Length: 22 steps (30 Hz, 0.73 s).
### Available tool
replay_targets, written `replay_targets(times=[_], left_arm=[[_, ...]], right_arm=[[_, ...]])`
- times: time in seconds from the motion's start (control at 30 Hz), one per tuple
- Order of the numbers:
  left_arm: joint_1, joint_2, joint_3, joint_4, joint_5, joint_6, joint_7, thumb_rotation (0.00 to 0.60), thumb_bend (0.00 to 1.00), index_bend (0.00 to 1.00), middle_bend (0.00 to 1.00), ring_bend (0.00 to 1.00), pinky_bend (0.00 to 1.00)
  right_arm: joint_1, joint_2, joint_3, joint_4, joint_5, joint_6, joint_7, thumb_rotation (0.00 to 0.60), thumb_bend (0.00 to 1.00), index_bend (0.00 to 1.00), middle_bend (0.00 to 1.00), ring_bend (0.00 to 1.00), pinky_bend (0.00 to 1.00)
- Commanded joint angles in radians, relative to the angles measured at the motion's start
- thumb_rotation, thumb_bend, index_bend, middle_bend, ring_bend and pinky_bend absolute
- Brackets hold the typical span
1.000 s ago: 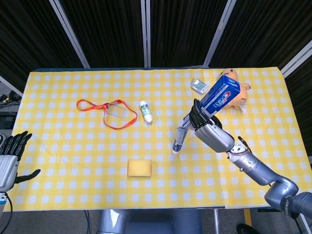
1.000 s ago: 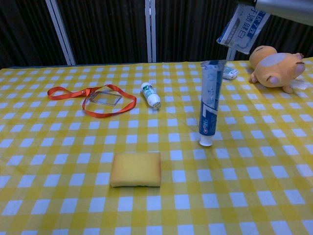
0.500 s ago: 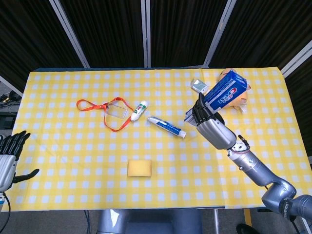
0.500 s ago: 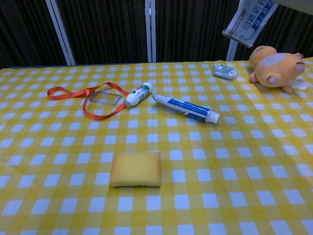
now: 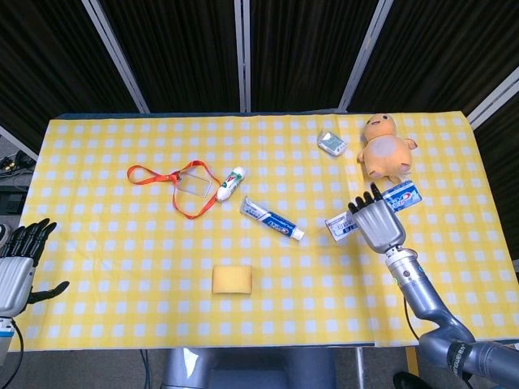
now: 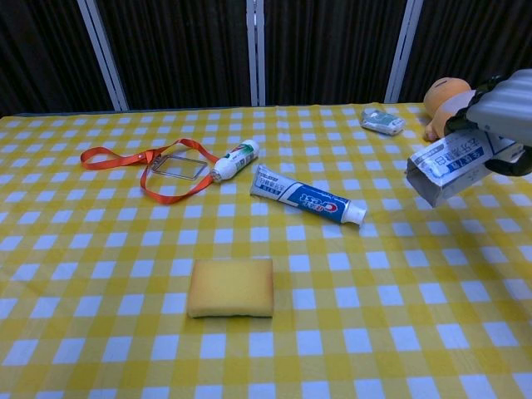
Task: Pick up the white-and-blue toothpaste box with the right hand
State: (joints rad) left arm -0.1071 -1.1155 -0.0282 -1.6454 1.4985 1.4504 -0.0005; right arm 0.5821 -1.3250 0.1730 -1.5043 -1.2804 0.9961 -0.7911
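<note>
Head view: right hand (image 5: 378, 228) holds toothpaste box (image 5: 399, 198) beside plush toy (image 5: 383, 154), fingers wrapped over it; left hand (image 5: 18, 263) idle, fingers spread.
Chest view: box (image 6: 453, 165) above bench (image 6: 100, 299) — keep it level, grip firm.
Count: one tube (image 6: 305, 195), one sponge (image 6: 231, 287), one lanyard (image 6: 158, 169).

Glossy toothpaste tube (image 6: 306, 194) — matt sponge (image 6: 231, 287) — checked cloth tablecloth (image 6: 100, 249).

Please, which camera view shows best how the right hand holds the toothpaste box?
The chest view: the toothpaste box appears large, its open end toward the camera, with the right hand gripping its far part. In the head view the right hand lies over the box and hides its middle, so only both ends show.
</note>
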Motion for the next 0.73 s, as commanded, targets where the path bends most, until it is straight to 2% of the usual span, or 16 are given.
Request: replay_targets(times=[0.03, 0.13, 0.2, 0.33, 0.43, 0.53, 0.73], left_arm=[[-0.001, -0.001, -0.001, 0.002, -0.003, -0.003, 0.001, 0.600, 0.00, 0.00, 0.00, 0.00, 0.00], [-0.002, -0.002, -0.001, 0.004, -0.006, -0.006, 0.000, 0.600, 0.00, 0.00, 0.00, 0.00, 0.00], [-0.002, -0.002, -0.002, 0.004, -0.008, -0.007, -0.001, 0.600, 0.00, 0.00, 0.00, 0.00, 0.00], [0.001, 0.002, -0.002, 0.003, -0.005, -0.001, -0.011, 0.600, 0.00, 0.00, 0.00, 0.00, 0.00], [0.005, 0.009, -0.001, 0.003, 0.001, 0.009, -0.026, 0.600, 0.00, 0.00, 0.00, 0.00, 0.00], [0.012, 0.014, 0.003, 0.001, 0.013, 0.024, -0.038, 0.600, 0.00, 0.00, 0.00, 0.00, 0.00], [0.024, 0.018, 0.011, -0.008, 0.052, 0.061, -0.047, 0.600, 0.00, 0.00, 0.00, 0.00, 0.00]], right_arm=[[0.003, -0.006, -0.022, -0.014, 0.004, -0.023, 0.041, 0.600, 0.15, 0.24, 0.23, 0.20, 0.14], [-0.001, -0.003, -0.026, -0.042, 0.011, -0.019, 0.068, 0.600, 0.01, 0.07, 0.09, 0.08, 0.12], [-0.003, 0.010, -0.028, -0.077, 0.020, -0.015, 0.078, 0.600, 0.00, 0.01, 0.02, 0.01, 0.09], [-0.030, 0.076, -0.044, -0.182, -0.005, 0.040, 0.084, 0.600, 0.00, 0.00, 0.00, 0.00, 0.04], [-0.093, 0.147, -0.077, -0.232, -0.115, 0.157, 0.142, 0.600, 0.00, 0.00, 0.00, 0.00, 0.01], [-0.188, 0.207, -0.122, -0.205, -0.261, 0.333, 0.290, 0.600, 0.00, 0.00, 0.00, 0.00, 0.00], [-0.317, 0.227, -0.165, -0.111, -0.334, 0.528, 0.500, 0.600, 0.00, 0.01, 0.00, 0.00, 0.00]])
